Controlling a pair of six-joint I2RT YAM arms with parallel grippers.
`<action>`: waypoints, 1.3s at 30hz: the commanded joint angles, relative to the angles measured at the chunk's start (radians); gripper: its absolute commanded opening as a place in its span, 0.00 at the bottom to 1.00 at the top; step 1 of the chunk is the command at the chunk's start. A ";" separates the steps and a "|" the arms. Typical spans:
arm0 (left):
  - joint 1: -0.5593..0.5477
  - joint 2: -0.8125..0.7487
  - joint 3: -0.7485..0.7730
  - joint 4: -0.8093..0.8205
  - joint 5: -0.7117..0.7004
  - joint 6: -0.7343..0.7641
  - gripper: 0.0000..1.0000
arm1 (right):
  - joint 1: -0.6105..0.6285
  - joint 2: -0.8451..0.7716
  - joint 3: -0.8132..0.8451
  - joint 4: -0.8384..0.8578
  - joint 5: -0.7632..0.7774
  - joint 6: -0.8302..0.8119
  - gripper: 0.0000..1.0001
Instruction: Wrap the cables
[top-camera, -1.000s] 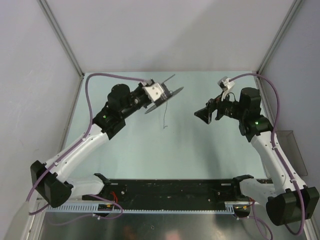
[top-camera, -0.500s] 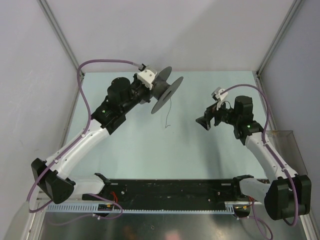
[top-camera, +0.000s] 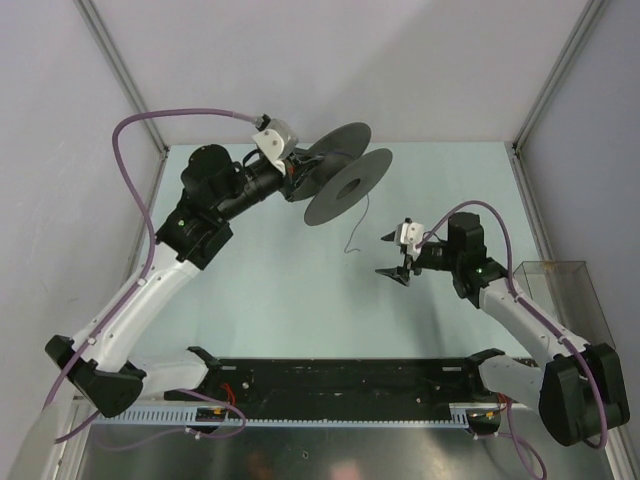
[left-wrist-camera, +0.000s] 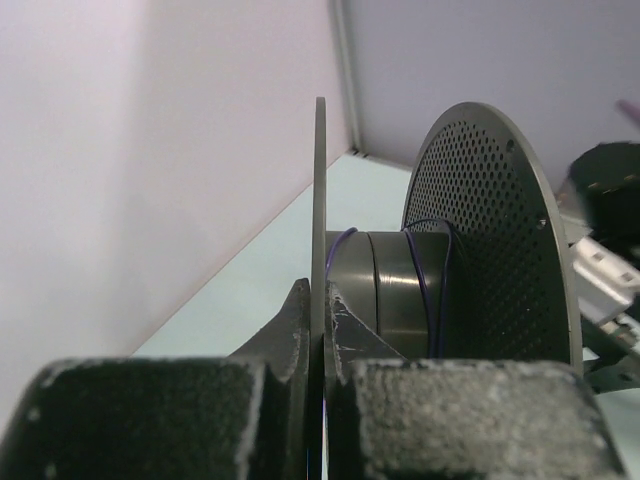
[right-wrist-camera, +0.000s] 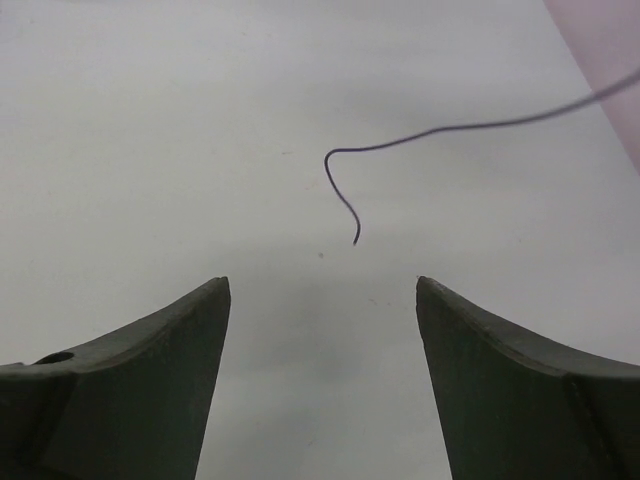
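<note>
The left tool (left-wrist-camera: 322, 300) is clamped narrow on the thin rim of one flange of the spool (top-camera: 335, 172), holding it up over the far edge of the bench (top-camera: 270, 300), a little left of its middle, with the axle lying roughly level. A few turns of the cable (left-wrist-camera: 425, 290) sit on the hub. The rest drops as a loose, hair-thin tail towards the middle of the bench and ends in a small hook. The right tool (right-wrist-camera: 322, 290) stands wide and empty, nearer the right edge, with that hooked end just ahead of the gap and not yet between the fingers. The main risk is a miss, since so fine a strand may sway or slip out as the fingers close. Turning the spool with the tail slack could let the turns loosen and slide off the hub or snag in the perforated flange. The left hold is on a flange edge only, so a hard tug on the cable might pivot the spool or pull it free.
</note>
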 joint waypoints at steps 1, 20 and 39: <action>0.006 -0.038 0.100 0.083 0.142 -0.068 0.00 | 0.036 -0.016 -0.014 0.085 -0.041 -0.085 0.76; 0.005 0.002 0.187 0.084 0.235 -0.140 0.00 | 0.174 0.066 -0.048 0.181 -0.006 -0.126 0.48; 0.006 0.012 0.195 0.083 0.239 -0.146 0.00 | 0.194 0.086 -0.048 0.235 0.044 -0.052 0.40</action>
